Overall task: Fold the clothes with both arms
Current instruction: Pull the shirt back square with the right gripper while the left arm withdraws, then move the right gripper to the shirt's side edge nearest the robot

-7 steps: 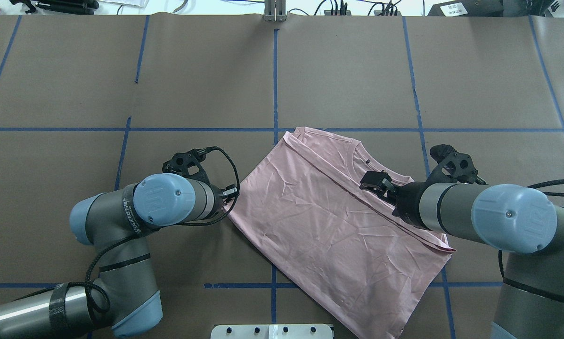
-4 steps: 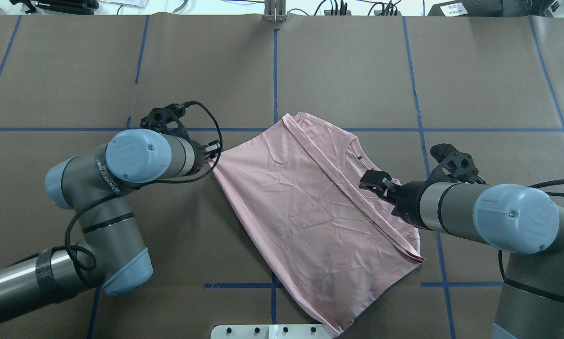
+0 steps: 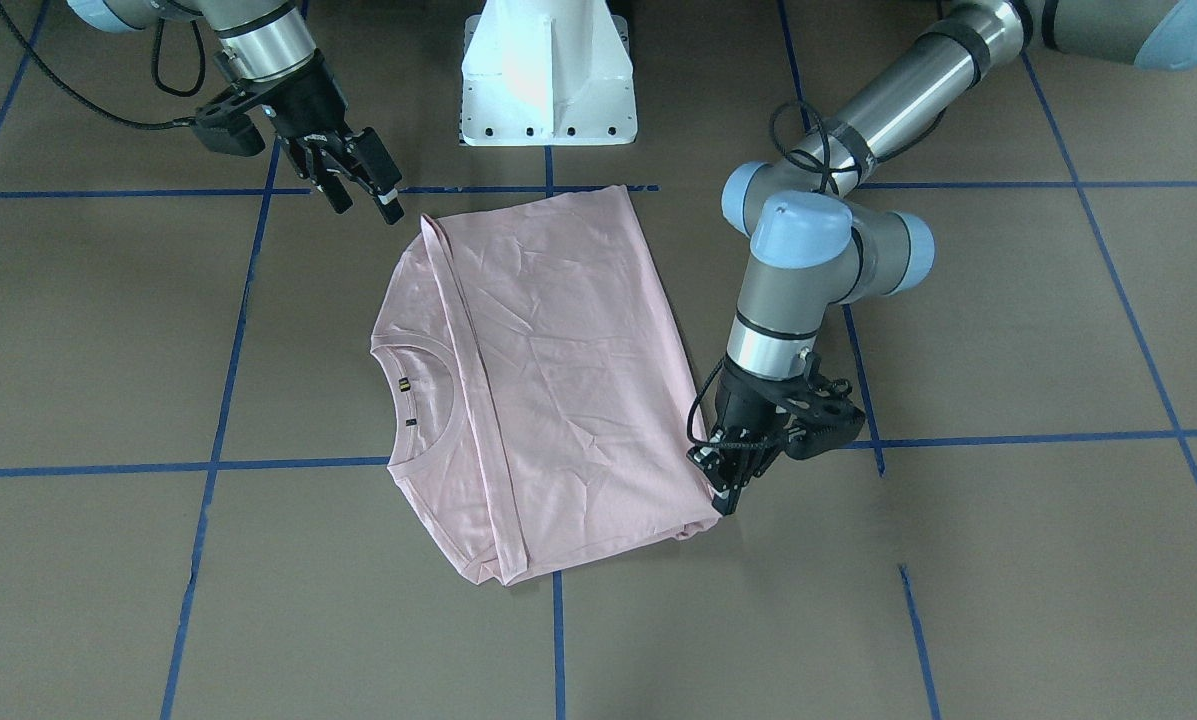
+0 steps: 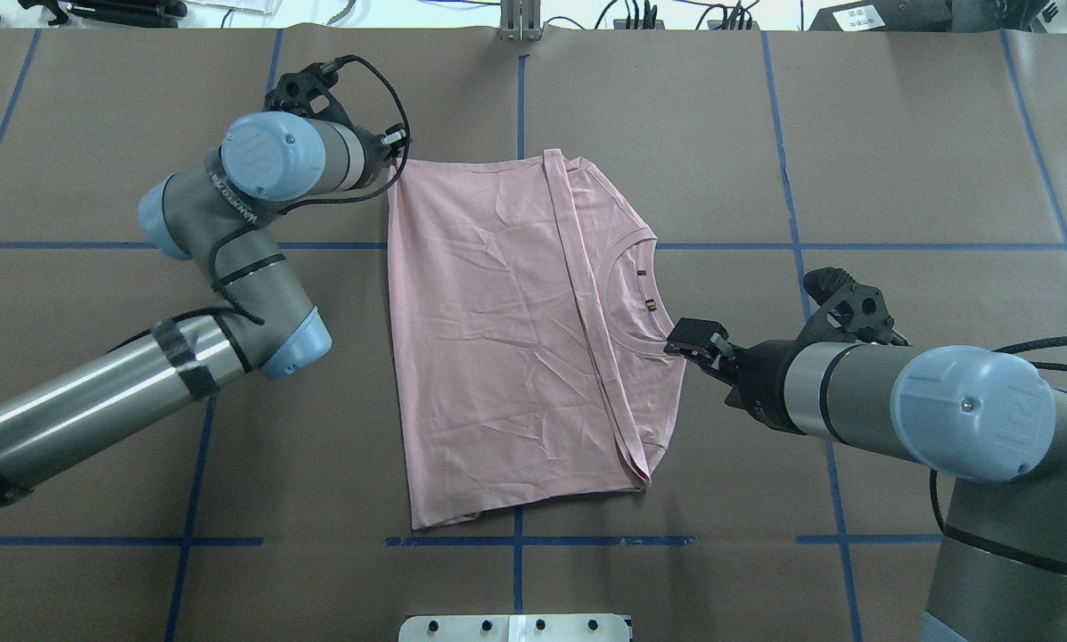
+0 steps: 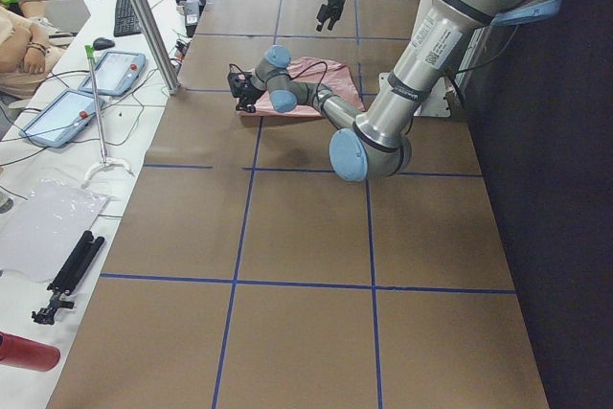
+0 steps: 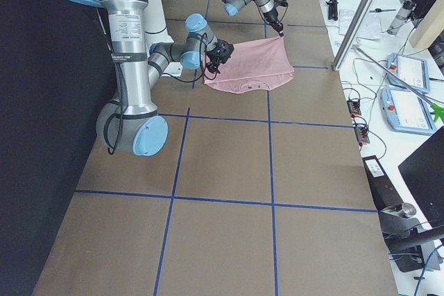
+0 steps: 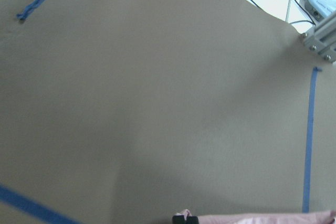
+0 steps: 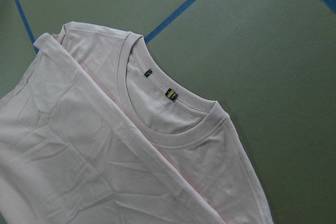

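Pink tee (image 4: 497, 357) in L gripper (image 3: 727, 494)

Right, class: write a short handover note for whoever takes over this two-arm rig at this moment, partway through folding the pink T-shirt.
Left gripper: low at the table, looks shut on the far corner of the folded edge of the pale pink fabric T-shirt.
Right gripper: open, empty, raised off the shirt on its collar side.
Shirt: flat on the brown paper table cover, ribbed collar toward the right arm.
Done: the hem end is folded over the body.
Left: the remaining folds.
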